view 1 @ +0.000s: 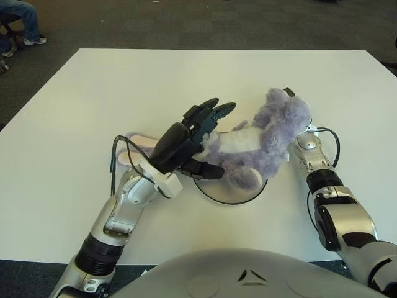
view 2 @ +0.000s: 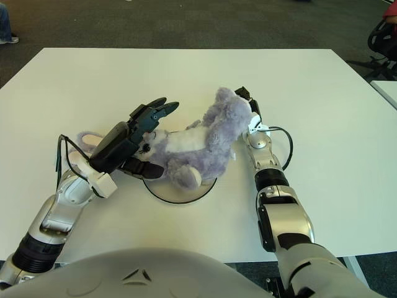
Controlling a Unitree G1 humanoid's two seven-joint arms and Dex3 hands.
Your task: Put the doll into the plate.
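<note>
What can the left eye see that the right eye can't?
Only the left eye view shows a seated person's legs and shoes at the top left corner, whole. Only the right eye view shows a black chair at the top right edge and the corner of a second white table on the right. Both show the white table, the purple doll lying across the plate, the left hand with fingers spread at the doll's left side, and the right hand mostly hidden behind the doll's right side.
</note>
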